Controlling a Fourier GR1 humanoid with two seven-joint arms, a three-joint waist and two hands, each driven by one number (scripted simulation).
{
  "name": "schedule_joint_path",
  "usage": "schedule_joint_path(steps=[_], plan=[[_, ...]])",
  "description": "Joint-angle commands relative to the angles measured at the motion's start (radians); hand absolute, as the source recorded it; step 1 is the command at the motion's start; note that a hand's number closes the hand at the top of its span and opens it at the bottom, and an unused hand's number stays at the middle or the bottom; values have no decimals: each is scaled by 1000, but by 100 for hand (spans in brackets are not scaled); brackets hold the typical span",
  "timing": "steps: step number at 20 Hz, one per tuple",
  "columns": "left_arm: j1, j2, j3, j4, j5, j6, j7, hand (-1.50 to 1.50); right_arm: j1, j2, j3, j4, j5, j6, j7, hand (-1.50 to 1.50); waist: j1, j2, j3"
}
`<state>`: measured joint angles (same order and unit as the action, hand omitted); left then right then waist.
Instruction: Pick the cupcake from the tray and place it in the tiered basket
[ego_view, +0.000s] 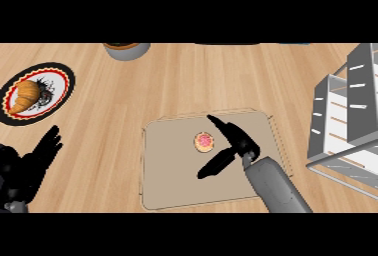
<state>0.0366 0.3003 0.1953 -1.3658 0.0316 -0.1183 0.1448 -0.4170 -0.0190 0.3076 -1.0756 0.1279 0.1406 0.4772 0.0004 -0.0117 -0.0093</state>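
Head view, looking steeply down at a pale wooden counter (184, 80). A flat beige tray (170, 175) lies in the middle. The cupcake (204, 142), small and round with pink topping, sits on the tray a little above its centre.

The right hand (240, 145) is over the tray just to the right of the cupcake. It is spread wide, fingers stretched up and left, thumb down and left, with the cupcake in the gap between them. Whether it touches the cupcake cannot be told.

The tiered basket (347, 115), a grey frame with shelves, stands at the right edge, a narrow gap away from the tray.

The left hand (22, 170) rests open at the lower left, fingers up.

At the upper left, a black-rimmed plate (65, 75) holds a croissant (26, 96). A grey pot (127, 50) shows at the top edge.
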Motion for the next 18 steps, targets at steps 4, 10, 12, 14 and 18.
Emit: schedule_joint_path(steps=[4, 10, 12, 14, 18], plan=[[-31, 20, 18, -16, 9, -17, 48, 0, -8, 18, 90, 68, 28, -22, -175, 150, 9, 13, 10], [16, 13, 21, -105, 17, -25, 98, 0, -70, 18, 108, 131, -42, -196, -227, 150, 15, 12, 10], [-31, 6, 33, 3, -10, -15, 11, 0, -28, 18, 118, 44, -55, -239, -189, 150, 6, 12, 9], [35, -60, -5, 58, -63, 14, -110, 0, 34, 18, 112, -51, -5, -248, -129, 150, -1, 11, 9], [39, -40, 18, -22, -44, 6, -32, 0, 71, -33, 30, -64, 12, -233, -151, 150, 0, 11, 9]])
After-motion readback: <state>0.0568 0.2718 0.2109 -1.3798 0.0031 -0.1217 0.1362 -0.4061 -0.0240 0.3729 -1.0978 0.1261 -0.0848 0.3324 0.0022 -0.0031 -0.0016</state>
